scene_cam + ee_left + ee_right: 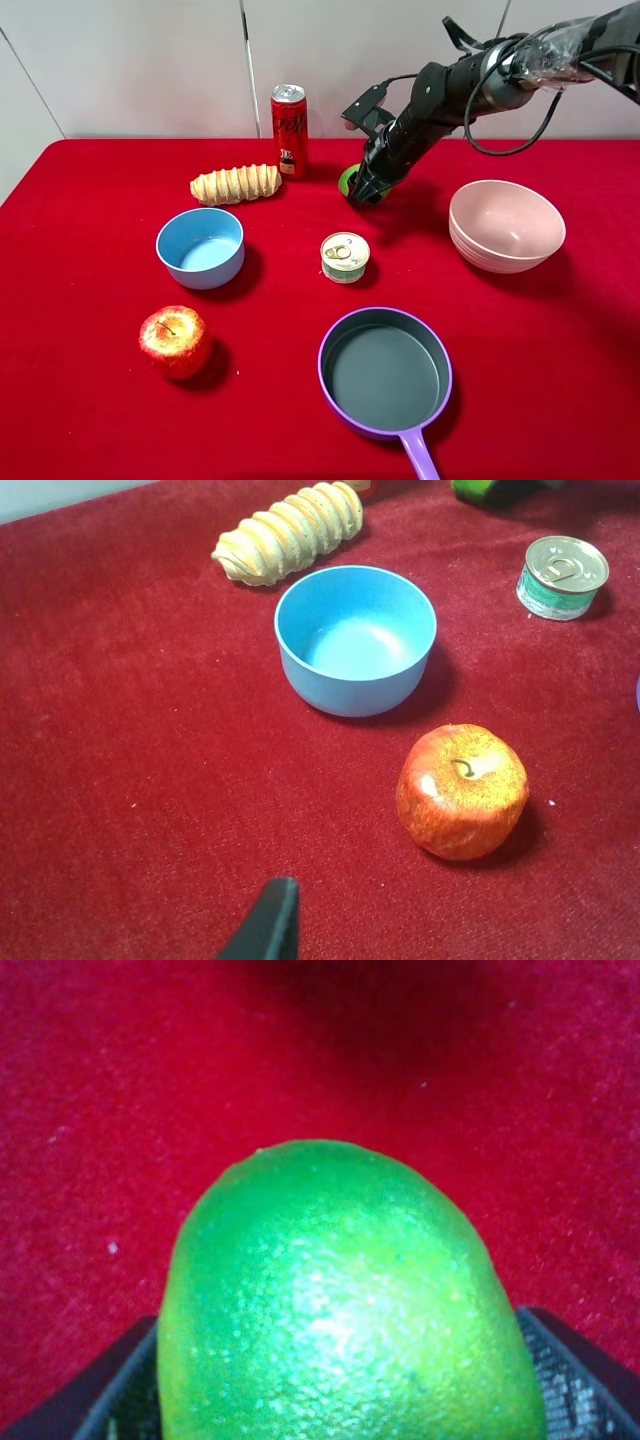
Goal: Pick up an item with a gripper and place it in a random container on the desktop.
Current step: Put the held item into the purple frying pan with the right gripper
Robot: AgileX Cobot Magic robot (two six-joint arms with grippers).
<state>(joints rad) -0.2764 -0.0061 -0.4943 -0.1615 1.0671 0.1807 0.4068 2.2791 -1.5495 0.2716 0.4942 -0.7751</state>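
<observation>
The right arm [470,80], black and hung with cables, is pictured stretched in from beyond the far right corner of the counter [90,400] and angled down toward the middle of the far edge. Its wrist is pitched steeply downward, and the right claw [366,188] is held low over the counter. Two black fingers [118,1392] are pressed against opposite sides of the lime [340,1300], which is gripped between them. Of the left claw [270,925], only one dark, pointed fingertip is shown, poised above the counter; whether that claw is spread or closed cannot be judged.
</observation>
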